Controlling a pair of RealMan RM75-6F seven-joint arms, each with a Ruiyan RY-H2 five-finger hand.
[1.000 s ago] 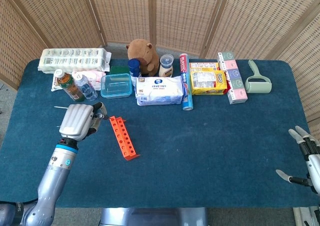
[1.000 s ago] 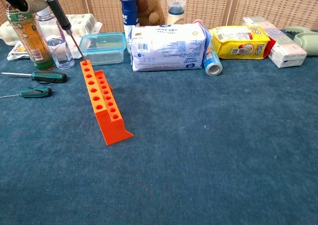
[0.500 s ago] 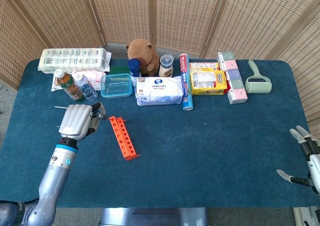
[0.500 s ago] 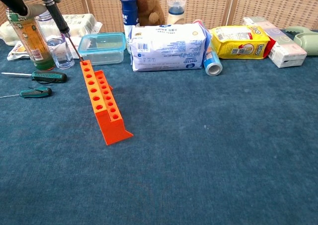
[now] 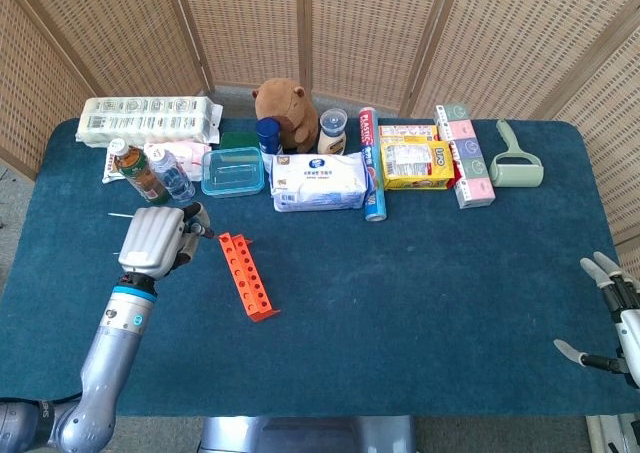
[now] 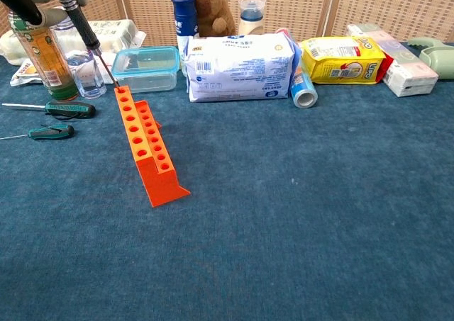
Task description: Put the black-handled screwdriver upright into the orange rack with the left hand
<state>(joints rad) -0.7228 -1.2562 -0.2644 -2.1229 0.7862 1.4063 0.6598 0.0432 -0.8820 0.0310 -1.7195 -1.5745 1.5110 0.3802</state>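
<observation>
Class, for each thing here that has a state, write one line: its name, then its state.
black-handled screwdriver: held tilted, tip at the rack's far end hole
left hand: grips the screwdriver
right hand: fingers apart, holds nothing
orange rack: holes empty
two green-handled screwdrivers: lying flat
blue-lidded container: lid on

The blue and red tube, lying at the 12 o'clock side of the bench, had the word "PLASTIC" in white letters along its red part. The yellow bag beside it showed big blue letters, but they were too blurry to read for sure. The white pack had small blue print and a barcode, too tiny to read. The bottle label was also too small.
</observation>
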